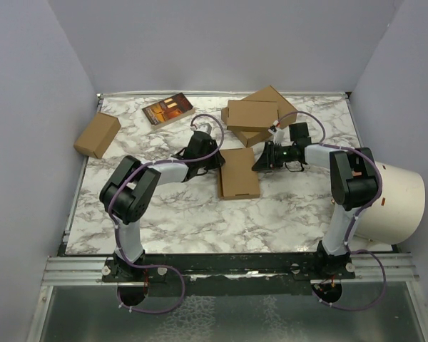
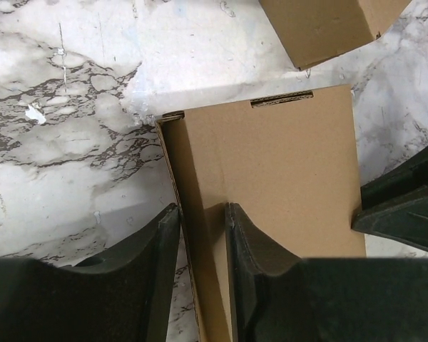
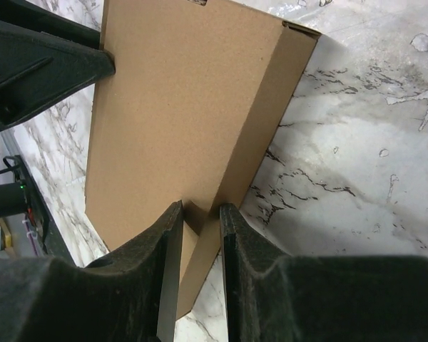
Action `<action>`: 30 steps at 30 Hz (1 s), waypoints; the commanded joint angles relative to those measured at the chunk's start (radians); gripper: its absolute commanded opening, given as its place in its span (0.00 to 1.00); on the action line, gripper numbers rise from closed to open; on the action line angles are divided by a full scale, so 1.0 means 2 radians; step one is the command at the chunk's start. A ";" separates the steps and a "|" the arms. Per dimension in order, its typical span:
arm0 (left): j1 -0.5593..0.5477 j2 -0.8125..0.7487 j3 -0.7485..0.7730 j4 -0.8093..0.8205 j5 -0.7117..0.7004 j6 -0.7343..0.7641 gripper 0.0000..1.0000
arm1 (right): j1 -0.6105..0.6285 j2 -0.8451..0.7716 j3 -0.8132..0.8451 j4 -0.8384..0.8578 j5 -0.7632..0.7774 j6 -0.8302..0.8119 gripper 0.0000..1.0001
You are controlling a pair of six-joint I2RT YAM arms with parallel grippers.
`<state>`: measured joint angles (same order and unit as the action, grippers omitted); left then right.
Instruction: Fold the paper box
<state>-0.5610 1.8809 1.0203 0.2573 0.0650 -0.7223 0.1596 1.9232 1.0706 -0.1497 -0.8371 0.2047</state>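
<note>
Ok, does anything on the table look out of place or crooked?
Two things. The stacked boxes at the back sit askew, the top one turned against the lower. The carton at the left seems to overhang the table edge. The paper box itself lies flat and looks undamaged.

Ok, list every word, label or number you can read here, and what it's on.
No text can be read in any view.
Booklet: any cover print is too small to read.
Paper box, stacked boxes, carton: plain brown, no print showing.
</note>
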 commanded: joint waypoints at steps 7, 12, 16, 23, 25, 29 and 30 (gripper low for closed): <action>-0.016 0.014 0.014 -0.042 0.005 0.043 0.27 | 0.020 0.017 0.009 0.003 0.007 -0.015 0.25; 0.011 -0.001 -0.006 -0.013 0.026 0.027 0.45 | 0.019 0.018 0.010 0.000 0.014 -0.017 0.26; 0.032 -0.015 -0.016 0.011 0.043 0.021 0.59 | 0.019 0.020 0.012 -0.003 0.014 -0.019 0.26; 0.048 0.000 0.009 0.029 0.064 0.013 0.67 | 0.019 0.025 0.013 -0.004 0.013 -0.020 0.26; 0.053 0.013 0.022 0.032 0.069 0.006 0.65 | 0.019 0.025 0.013 -0.004 0.012 -0.021 0.26; 0.058 0.034 0.039 0.034 0.079 -0.003 0.55 | 0.019 0.026 0.014 -0.005 0.010 -0.021 0.26; 0.059 0.038 0.044 0.034 0.082 -0.004 0.51 | 0.019 0.027 0.014 -0.005 0.009 -0.021 0.26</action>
<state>-0.4545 1.9141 1.0679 0.2974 0.1806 -0.7094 0.1890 1.9373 1.0893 -0.1524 -0.8364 0.1970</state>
